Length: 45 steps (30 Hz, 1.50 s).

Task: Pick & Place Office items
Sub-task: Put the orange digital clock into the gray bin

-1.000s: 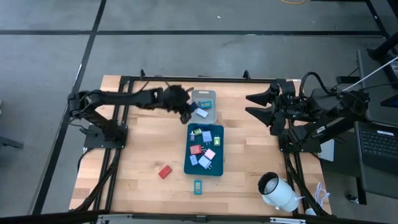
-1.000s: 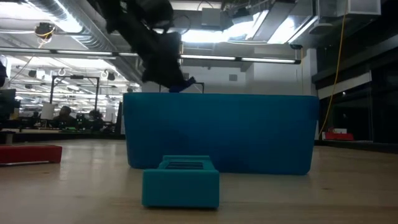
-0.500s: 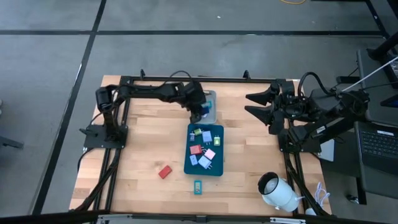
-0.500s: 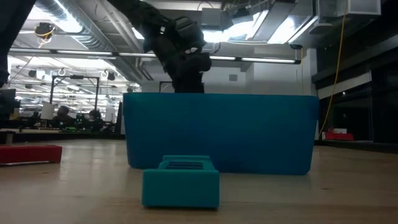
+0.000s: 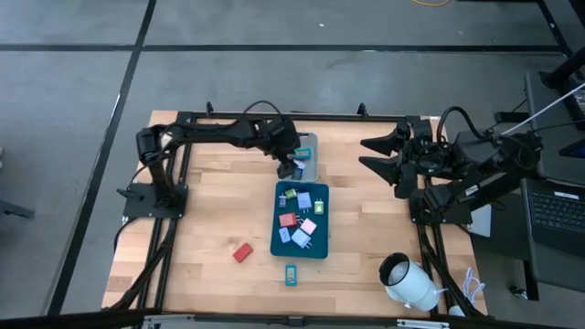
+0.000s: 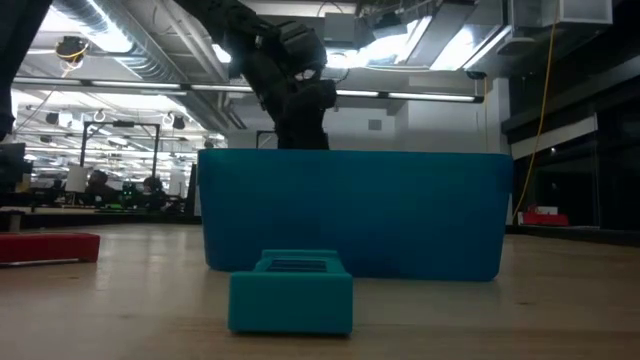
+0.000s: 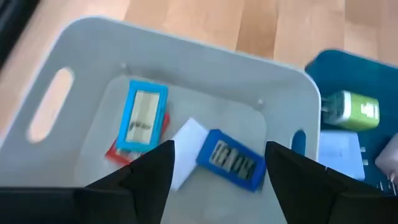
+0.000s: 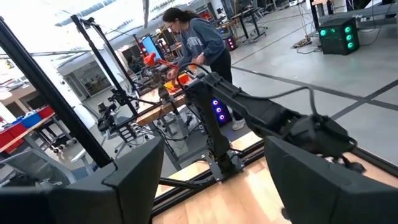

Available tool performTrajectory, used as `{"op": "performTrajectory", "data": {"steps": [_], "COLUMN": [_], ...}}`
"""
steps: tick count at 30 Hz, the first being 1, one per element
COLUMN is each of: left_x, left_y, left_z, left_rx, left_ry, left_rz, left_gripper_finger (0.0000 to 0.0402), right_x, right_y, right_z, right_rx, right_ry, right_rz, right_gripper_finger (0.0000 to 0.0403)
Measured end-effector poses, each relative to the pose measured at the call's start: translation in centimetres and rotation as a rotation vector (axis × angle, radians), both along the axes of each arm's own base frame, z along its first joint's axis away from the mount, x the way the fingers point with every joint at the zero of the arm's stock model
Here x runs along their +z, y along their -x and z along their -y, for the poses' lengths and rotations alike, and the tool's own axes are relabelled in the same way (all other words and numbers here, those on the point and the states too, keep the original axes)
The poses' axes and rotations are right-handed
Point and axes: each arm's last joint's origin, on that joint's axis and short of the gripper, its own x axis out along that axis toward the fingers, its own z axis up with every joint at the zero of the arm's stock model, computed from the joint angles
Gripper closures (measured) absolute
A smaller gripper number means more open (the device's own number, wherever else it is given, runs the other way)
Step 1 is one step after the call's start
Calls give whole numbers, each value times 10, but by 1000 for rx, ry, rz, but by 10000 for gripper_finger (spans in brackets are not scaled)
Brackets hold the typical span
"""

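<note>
My left gripper (image 7: 217, 171) hangs open just above the small grey tray (image 5: 309, 140) at the table's far middle, fingers pointing down. A dark blue flat item (image 7: 231, 158) lies in the tray below the gap between the fingers, just let go, beside a light blue one (image 7: 143, 116), a red one (image 7: 115, 152) and a white piece (image 7: 186, 143). The dark-teal tray (image 5: 275, 245) nearer the front holds several small coloured items. A red item (image 5: 242, 252) and a teal one (image 5: 291, 274) lie on the bare wood. My right gripper (image 5: 370, 155) waits open at the right edge.
A big white cylinder (image 5: 409, 283) lies at the near right corner. In the low view the teal item (image 6: 290, 290) stands in front of the dark-teal tray's wall (image 6: 400, 215). Bare wood spreads left and right of the trays. A person works at a bench far beyond the table.
My left arm has swung toward the table's right edge, from beside the grey tray to over it, and come down. The dark blue item that showed at its fingertips a second ago now lies in the grey tray.
</note>
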Motion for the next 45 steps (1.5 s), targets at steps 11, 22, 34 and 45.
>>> {"op": "performTrajectory", "data": {"steps": [11, 22, 34, 45], "left_x": [67, 53, -11, -64], "left_y": [85, 129, 123, 106], "left_z": [62, 201, 303, 318], "left_rx": [-13, 264, 417, 496], "left_ry": [87, 325, 271, 224], "left_rz": [-273, -268, -262, -339], "left_gripper_finger": [151, 141, 127, 127], "right_x": [0, 0, 0, 0], "right_y": [0, 0, 0, 0], "right_z": [0, 0, 0, -1], "right_rx": [5, 5, 7, 43], "right_ry": [22, 53, 78, 64], "right_rz": [-5, -8, -12, -10], "right_gripper_finger": [119, 119, 119, 119]}}
